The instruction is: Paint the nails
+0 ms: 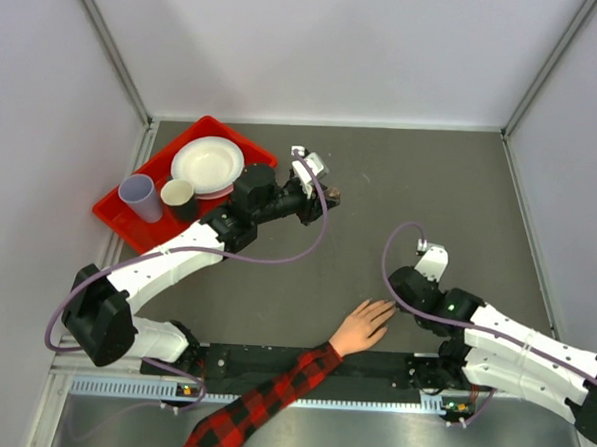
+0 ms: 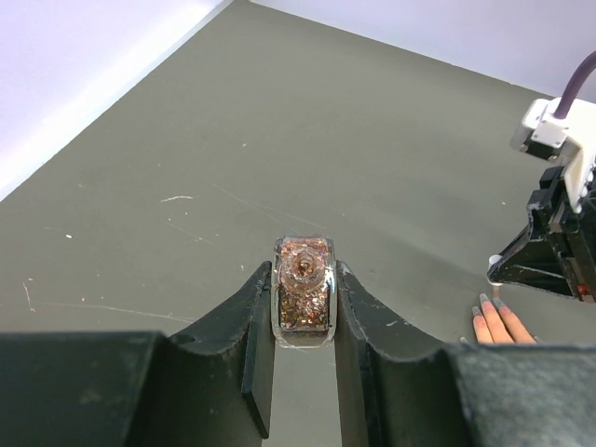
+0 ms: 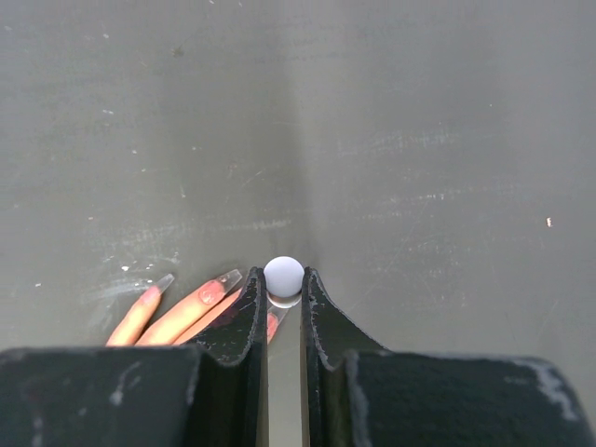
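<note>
Looking at thin, stiff, tiny nails [image 3: 228, 277] just left of the right gripper [image 3: 283, 282], flat on the tabletop [image 3: 419, 140]. Nothing to grab on that hand [image 1: 363, 325], just stroke lightly. Got the right gripper pinching a white ball-topped piece [image 3: 284, 273], probably the brush. Got the left gripper [image 2: 304, 272] clamped on a glittery polish bottle [image 2: 304, 303], shown close only by left wrist. Can barely see nails from above.

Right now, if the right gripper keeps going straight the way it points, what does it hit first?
Most likely the bare grey table, since the right gripper, pinching a white-topped piece, points down at it. The nails lie just beside that line; depth is unclear.
</note>
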Robot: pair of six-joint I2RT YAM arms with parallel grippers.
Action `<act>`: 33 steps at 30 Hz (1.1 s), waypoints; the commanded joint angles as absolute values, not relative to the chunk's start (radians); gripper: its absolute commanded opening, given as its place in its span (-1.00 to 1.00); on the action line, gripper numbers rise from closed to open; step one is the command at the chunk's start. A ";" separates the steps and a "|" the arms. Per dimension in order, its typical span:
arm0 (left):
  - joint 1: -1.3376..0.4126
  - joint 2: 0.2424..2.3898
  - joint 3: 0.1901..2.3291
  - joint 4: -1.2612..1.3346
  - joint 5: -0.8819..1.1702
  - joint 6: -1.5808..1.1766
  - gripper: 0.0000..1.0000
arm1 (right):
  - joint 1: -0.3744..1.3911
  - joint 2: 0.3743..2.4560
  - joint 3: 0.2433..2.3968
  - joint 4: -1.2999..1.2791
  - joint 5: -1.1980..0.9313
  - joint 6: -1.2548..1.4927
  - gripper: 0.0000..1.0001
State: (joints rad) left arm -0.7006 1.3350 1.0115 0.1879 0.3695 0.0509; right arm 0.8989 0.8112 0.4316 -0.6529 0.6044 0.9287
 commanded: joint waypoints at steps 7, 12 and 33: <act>-0.695 1.319 1.026 0.249 0.390 0.034 -1.00 | 0.887 0.756 0.469 -0.687 0.554 0.913 -1.00; -0.695 1.324 1.026 0.250 0.391 0.034 -1.00 | 0.887 0.776 0.457 -0.643 0.525 0.899 -1.00; -0.693 1.328 1.026 0.250 0.391 0.031 -1.00 | 0.887 0.830 0.449 -0.635 0.526 0.913 -1.00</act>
State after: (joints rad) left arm -0.6998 1.3350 1.0115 0.1879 0.3767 0.0460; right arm 0.8986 0.8223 0.4328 -0.6285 0.5098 0.8936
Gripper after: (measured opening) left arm 0.310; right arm 0.077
